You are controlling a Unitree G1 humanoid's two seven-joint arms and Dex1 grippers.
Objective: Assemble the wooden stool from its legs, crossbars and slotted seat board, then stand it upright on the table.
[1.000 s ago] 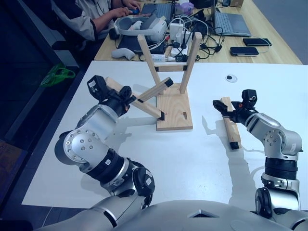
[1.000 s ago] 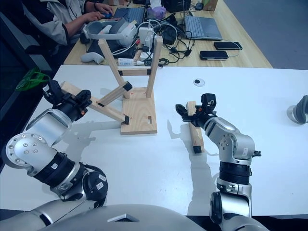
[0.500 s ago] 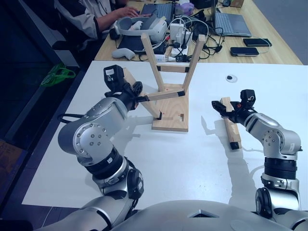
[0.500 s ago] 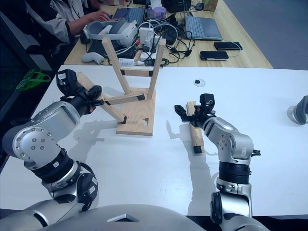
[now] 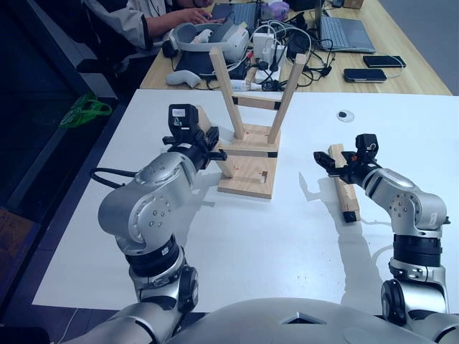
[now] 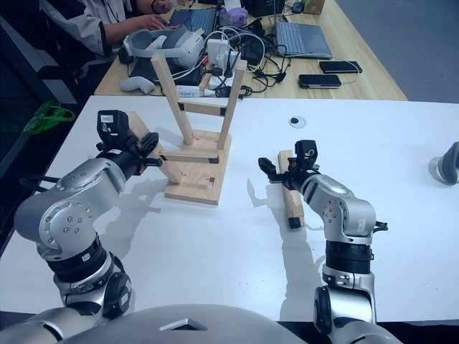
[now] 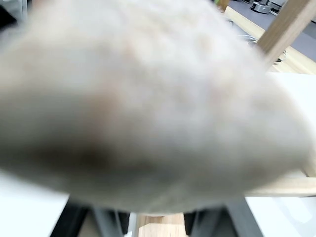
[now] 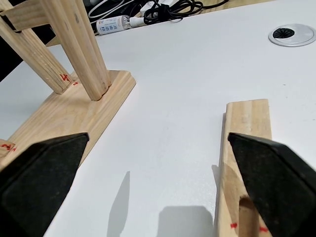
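Left gripper (image 5: pixel 206 141) has swung in from the left, hauling the leg frame (image 5: pixel 247 152) along. That frame was splayed out at a slant a second ago and now sits level, tight over the seat board (image 5: pixel 252 180). The board has slid and turned slightly toward that gripper.

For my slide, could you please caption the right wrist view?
Open right end effector near loose leg, seat board beyond.

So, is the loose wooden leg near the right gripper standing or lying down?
Lying down: the leg rests flat on the white table, the open right gripper over its far end.
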